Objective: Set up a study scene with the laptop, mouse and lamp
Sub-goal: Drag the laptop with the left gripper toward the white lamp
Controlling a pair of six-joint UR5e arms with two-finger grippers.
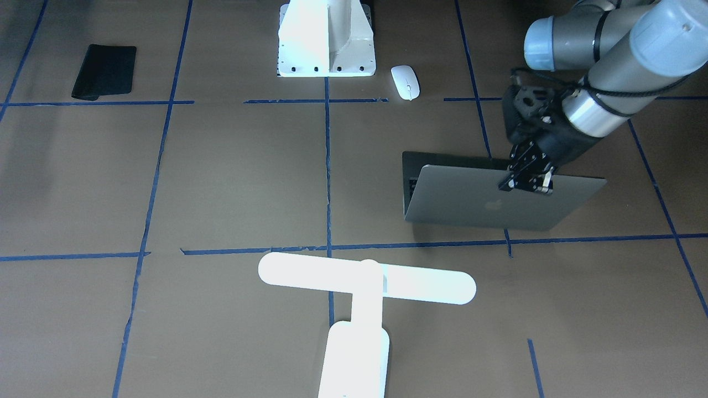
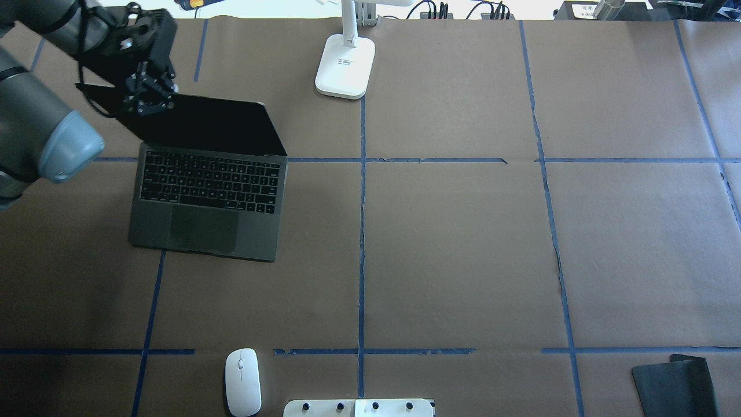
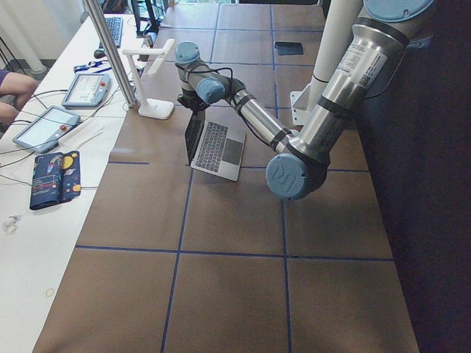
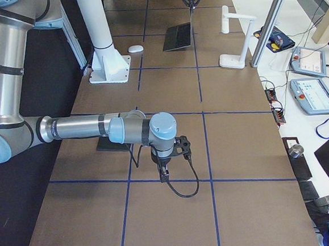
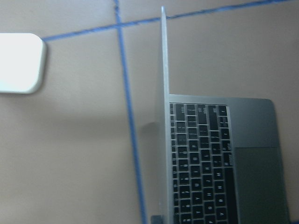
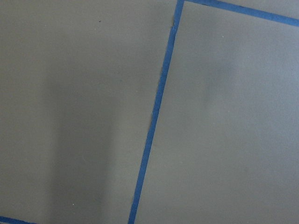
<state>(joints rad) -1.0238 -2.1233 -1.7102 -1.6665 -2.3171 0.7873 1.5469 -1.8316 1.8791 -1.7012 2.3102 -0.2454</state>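
Note:
The grey laptop stands open on the table, at the left in the overhead view, its lid about upright. My left gripper sits at the lid's top edge with its fingers closed on the lid. The left wrist view shows the lid edge-on beside the keyboard. The white mouse lies near the robot's base. The white T-shaped lamp stands at the far side. My right gripper points down over bare table and shows only in the exterior right view, so I cannot tell whether it is open or shut.
A flat black pad lies at the near right corner. The white pedestal stands at the robot's edge. Blue tape lines cross the brown table. Tablets and cables lie on the side table.

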